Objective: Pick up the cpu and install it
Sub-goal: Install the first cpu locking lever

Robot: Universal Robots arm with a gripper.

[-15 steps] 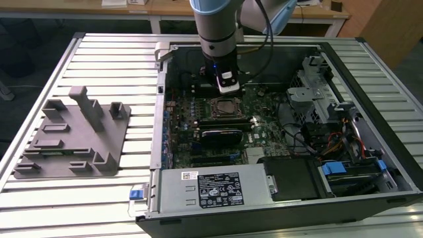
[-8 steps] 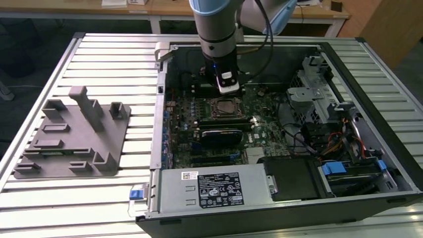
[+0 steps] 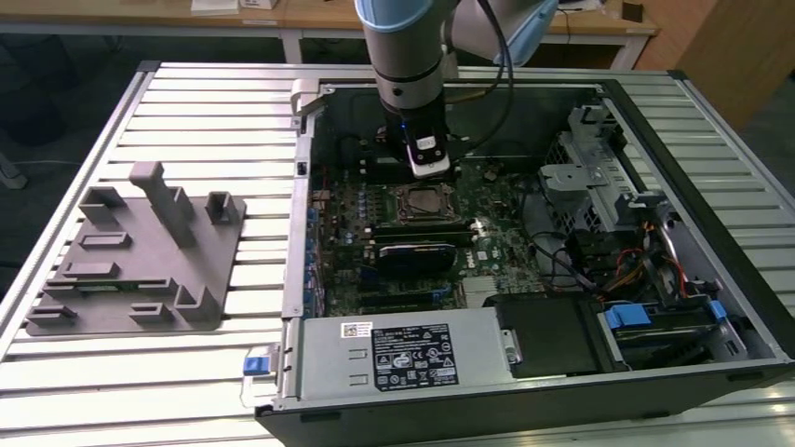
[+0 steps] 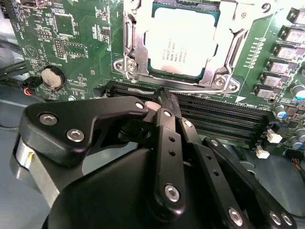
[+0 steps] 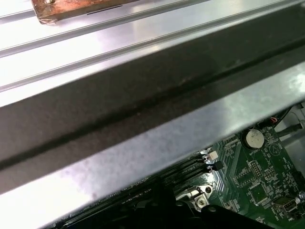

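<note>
On my screens the chip [image 4: 183, 45] showed a pale silver top with small dark print, set in a shiny steel frame [image 4: 228, 43] on the green board [image 4: 81, 43], which was dotted with fine pale traces. The tool [image 4: 164, 102] was glossy black with silver screw heads. In the exterior view the desk [image 3: 199, 121] was striped in light grey slats, the tray [image 3: 137, 261] was plain mid-grey, and the case [image 3: 695, 121] was black-rimmed with a blue tab [image 3: 257, 362] and a white label [image 3: 416, 357].
</note>
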